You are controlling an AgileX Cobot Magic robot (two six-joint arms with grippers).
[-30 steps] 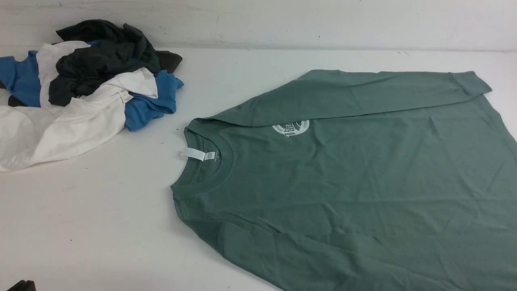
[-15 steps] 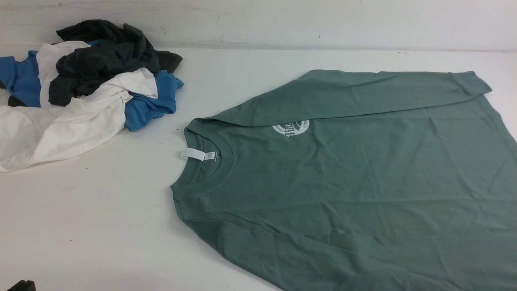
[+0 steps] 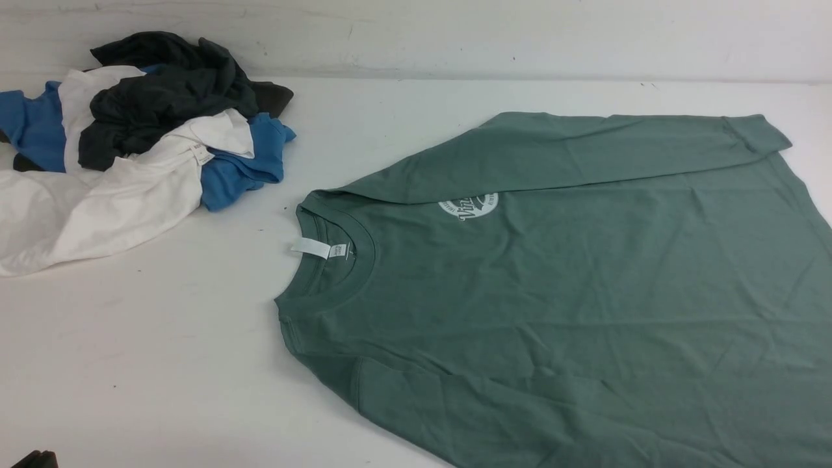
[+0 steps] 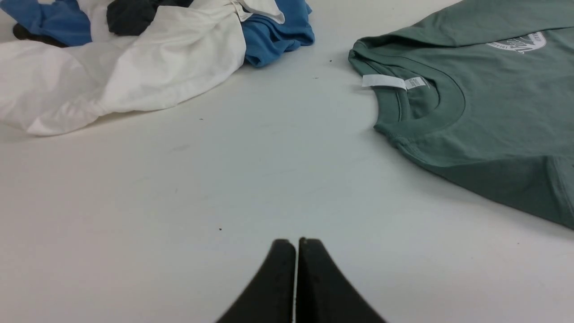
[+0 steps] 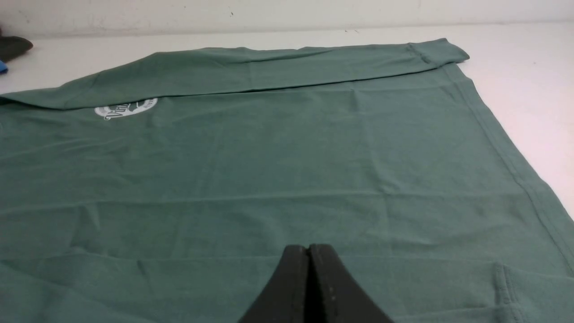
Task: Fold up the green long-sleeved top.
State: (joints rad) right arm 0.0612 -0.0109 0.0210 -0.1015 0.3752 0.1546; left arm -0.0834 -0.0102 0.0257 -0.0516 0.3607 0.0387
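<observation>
Seemingly no change in front view.

Soft cloth, smooth tabletop (image 3: 162, 364)
The green long-sleeved top (image 3: 585, 292) is matt cloth with faint creases; the white tabletop looks smooth and dull.

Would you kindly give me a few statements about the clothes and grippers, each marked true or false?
The green long-sleeved top lies spread on the table. True.
Its far sleeve is folded over the body, covering part of the white logo. True.
The left gripper holds the top. False: it is shut on nothing, over bare table.
The right gripper is open wide. False: it is shut, over the top.
The pile of garments lies on the top. False: it lies apart, to the left.
</observation>
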